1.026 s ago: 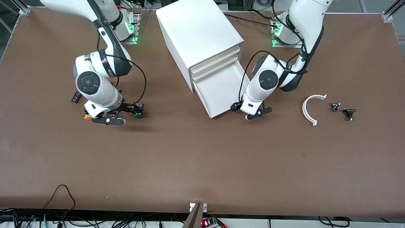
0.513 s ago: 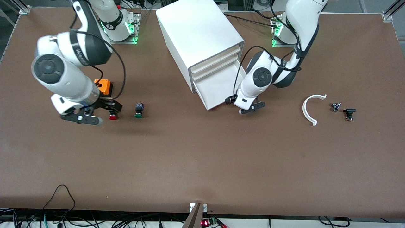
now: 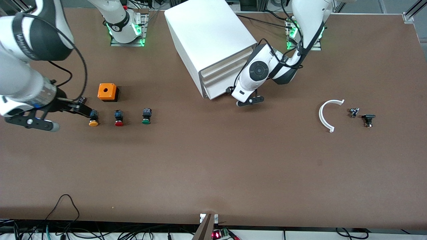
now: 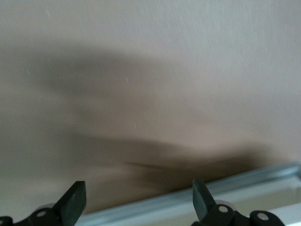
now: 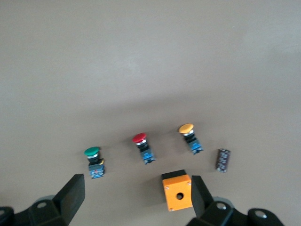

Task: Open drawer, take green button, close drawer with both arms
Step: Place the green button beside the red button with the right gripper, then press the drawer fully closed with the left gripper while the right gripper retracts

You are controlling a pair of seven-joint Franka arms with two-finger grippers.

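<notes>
The green-capped button (image 3: 145, 117) stands on the table in a row with a red and a yellow one, toward the right arm's end; it also shows in the right wrist view (image 5: 94, 159). My right gripper (image 3: 70, 119) hangs open and empty above the table beside the yellow button (image 3: 93, 119), and in its wrist view (image 5: 136, 195) nothing sits between the fingers. The drawer (image 3: 217, 90), lowest in the white cabinet (image 3: 208, 36), sits nearly pushed in, still a little open. My left gripper (image 3: 250, 101) is open and empty right in front of the drawer's corner; its wrist view shows it (image 4: 138, 207) over the drawer's pale edge (image 4: 244, 181).
An orange box (image 3: 107, 92) with a round hole stands farther from the front camera than the red button (image 3: 118, 119). A small black cylinder (image 5: 223, 160) lies beside the yellow button. A white curved strip (image 3: 325, 115) and two small black parts (image 3: 368, 120) lie toward the left arm's end.
The drawer went from pulled out to nearly pushed in, with the left gripper following it toward the cabinet. The right gripper rose and swung away from the green button, which stays on the table.
</notes>
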